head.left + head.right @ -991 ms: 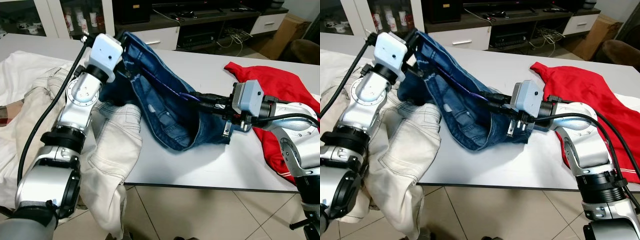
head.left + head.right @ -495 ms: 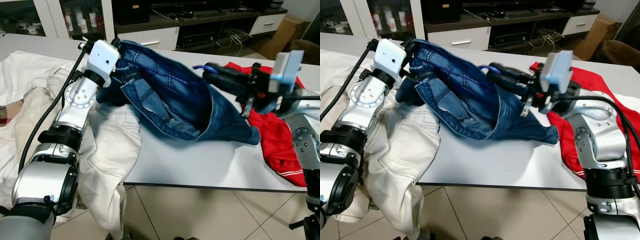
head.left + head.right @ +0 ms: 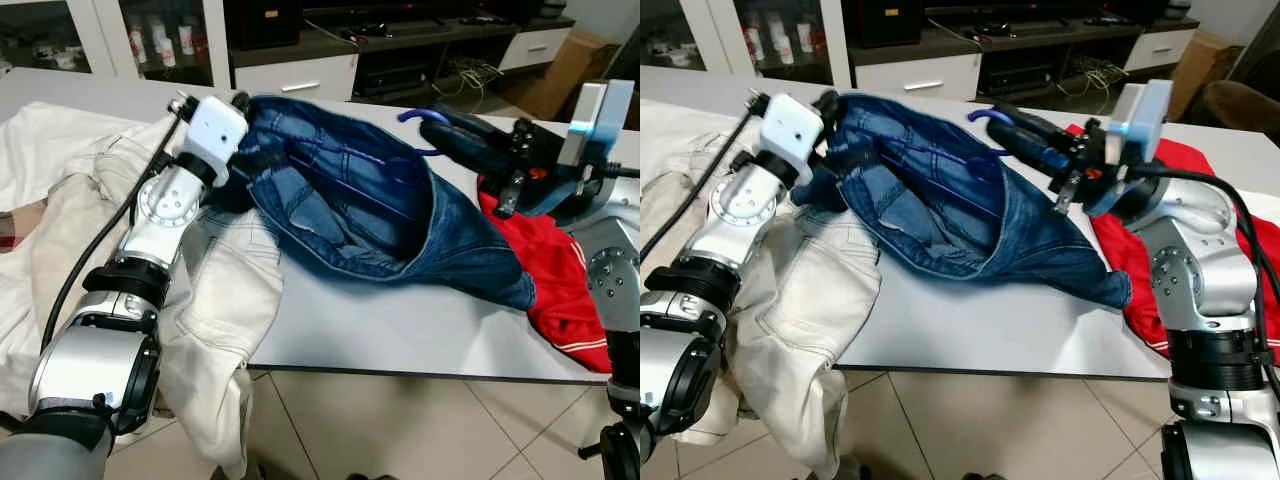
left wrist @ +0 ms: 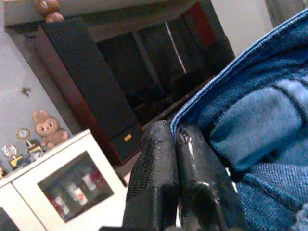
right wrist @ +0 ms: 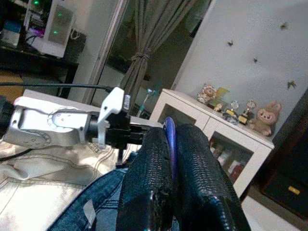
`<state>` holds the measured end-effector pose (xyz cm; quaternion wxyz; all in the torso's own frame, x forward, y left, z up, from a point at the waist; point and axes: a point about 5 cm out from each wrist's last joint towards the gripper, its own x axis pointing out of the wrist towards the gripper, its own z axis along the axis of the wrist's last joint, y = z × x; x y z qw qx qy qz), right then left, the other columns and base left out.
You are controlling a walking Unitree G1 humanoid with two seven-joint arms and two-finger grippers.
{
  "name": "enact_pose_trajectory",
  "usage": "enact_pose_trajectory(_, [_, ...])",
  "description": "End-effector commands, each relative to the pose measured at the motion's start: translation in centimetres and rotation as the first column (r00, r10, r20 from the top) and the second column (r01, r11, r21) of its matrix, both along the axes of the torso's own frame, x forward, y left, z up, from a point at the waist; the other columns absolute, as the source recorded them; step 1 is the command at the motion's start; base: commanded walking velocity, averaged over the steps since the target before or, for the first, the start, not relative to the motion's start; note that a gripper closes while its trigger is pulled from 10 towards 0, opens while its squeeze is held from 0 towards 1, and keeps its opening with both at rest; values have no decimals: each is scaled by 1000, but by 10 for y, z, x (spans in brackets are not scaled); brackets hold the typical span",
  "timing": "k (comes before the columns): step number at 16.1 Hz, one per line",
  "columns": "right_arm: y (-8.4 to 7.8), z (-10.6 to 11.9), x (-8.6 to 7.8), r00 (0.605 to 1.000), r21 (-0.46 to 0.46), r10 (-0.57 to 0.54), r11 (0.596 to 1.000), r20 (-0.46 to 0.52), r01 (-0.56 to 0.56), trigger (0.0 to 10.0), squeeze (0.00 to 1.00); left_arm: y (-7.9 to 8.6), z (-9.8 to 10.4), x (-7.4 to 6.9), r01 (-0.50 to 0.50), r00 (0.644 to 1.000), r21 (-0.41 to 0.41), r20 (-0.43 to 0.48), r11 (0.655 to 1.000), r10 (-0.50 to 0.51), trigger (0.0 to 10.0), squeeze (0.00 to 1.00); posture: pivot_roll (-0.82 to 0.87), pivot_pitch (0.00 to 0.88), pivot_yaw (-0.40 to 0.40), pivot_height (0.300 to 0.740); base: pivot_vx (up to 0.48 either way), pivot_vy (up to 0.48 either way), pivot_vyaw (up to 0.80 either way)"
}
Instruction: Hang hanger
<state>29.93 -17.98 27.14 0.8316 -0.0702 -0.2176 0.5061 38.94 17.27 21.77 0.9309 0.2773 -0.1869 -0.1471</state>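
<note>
The right gripper (image 3: 992, 116) is clenched on the purple hanger (image 3: 412, 115), whose bar runs from it down into the jeans (image 3: 400, 220) toward the left gripper (image 3: 243, 103), which pinches the waistband above the counter (image 3: 400, 330). The right wrist view shows the hanger's edge squeezed between the fingers (image 5: 144, 183); the head views show only its hook outside the denim.

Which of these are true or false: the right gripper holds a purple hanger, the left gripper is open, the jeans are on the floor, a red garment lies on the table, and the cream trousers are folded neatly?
1. The right gripper is shut on the purple hanger. True.
2. The left gripper is open. False: it is shut on the jeans' edge.
3. The jeans lie on the floor. False: they are held up over the white table.
4. A red garment lies on the table. True.
5. The cream trousers are folded neatly. False: they are crumpled and hang over the table's edge.
</note>
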Motion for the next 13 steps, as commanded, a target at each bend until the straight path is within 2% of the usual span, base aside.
enact_pose_trajectory(1, [-9,17,-2,998,28,-6,1000,60,4,0,0,1,-5,0,-4,1000,17,-21,1000,4,0,0,167,0,-76,740,0,0,0])
enact_pose_trajectory(2, [-13,18,-2,998,33,-10,999,55,9,0,0,3,-6,-1,-6,1000,19,-26,1000,7,0,0,167,0,-76,740,0,0,0])
enact_pose_trajectory(4, [-16,15,0,997,-20,-39,999,61,40,0,0,5,-10,-2,-1,999,41,-39,999,3,0,0,168,0,-72,740,0,0,0])
enact_pose_trajectory(5, [-7,-3,3,990,-224,-79,969,114,103,0,0,5,-8,-2,10,999,54,-36,998,-8,0,0,165,0,-71,740,0,0,0])
enact_pose_trajectory(6, [-3,-9,3,988,-276,-78,955,130,112,0,0,5,-7,-2,14,999,56,-33,998,-12,0,0,165,0,-71,740,0,0,0])
enact_pose_trajectory(7, [2,-13,3,991,-274,-56,958,121,87,0,0,2,-4,-1,29,999,76,-36,997,-26,0,0,166,0,-73,740,0,0,0])
enact_pose_trajectory(9, [1,-10,3,994,-239,-45,969,104,69,0,0,4,-7,0,32,998,106,-65,994,-25,0,0,174,0,-75,740,0,0,0])
enact_pose_trajectory(10, [-2,-8,2,994,-232,-40,971,98,62,0,0,9,-11,0,29,996,127,-92,992,-18,0,0,172,0,-75,740,0,0,0])
enact_pose_trajectory(11, [-11,-3,2,994,-216,-50,974,98,70,0,0,21,-16,-2,19,991,167,-131,986,3,0,0,171,0,-75,740,0,0,0])
enact_pose_trajectory(13, [-19,2,4,993,-179,-71,980,95,87,0,0,31,-16,-3,1,990,192,-140,981,27,0,0,170,0,-76,740,0,0,0])
